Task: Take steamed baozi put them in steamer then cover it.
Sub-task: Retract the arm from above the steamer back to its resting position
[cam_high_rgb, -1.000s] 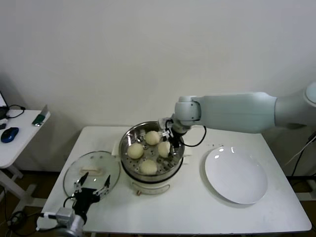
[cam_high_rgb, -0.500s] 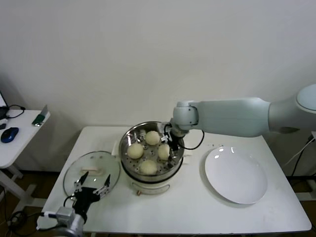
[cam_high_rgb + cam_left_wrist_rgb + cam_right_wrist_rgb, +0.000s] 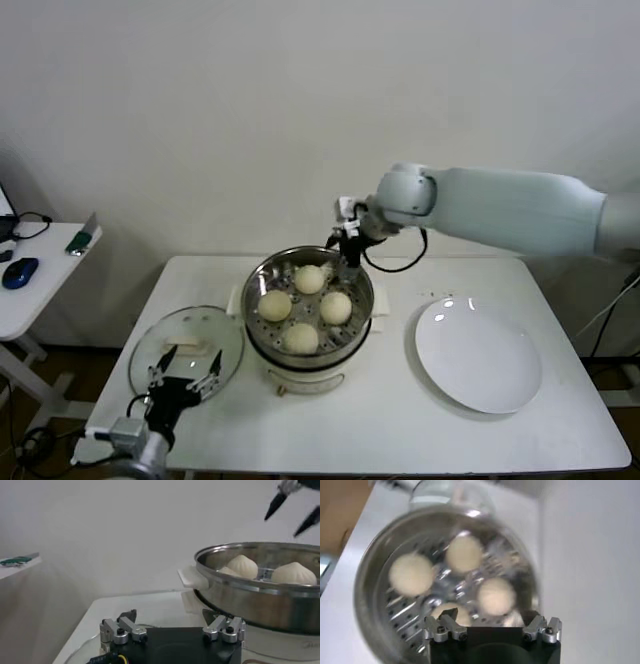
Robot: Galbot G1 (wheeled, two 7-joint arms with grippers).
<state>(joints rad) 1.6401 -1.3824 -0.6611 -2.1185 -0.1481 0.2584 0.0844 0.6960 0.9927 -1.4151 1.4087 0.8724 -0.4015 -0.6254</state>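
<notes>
Four baozi (image 3: pixel 301 308) in steamer (image 3: pixel 308 345) | right gripper (image 3: pixel 347 247) risen clear, spread, empty

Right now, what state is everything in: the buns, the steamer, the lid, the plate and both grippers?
Buns: all four in the steamer.
Steamer: uncovered, upright on the table.
Lid: off, lying flat left of the steamer.
Plate: empty, right of the steamer.
Right gripper: open, empty, above the steamer's far rim.
Left gripper: open, over the lid's near edge.

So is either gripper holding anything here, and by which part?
Nothing is held. The right gripper hangs open and empty above the steamer; the left gripper waits open over the cover, not gripping its handle.
</notes>
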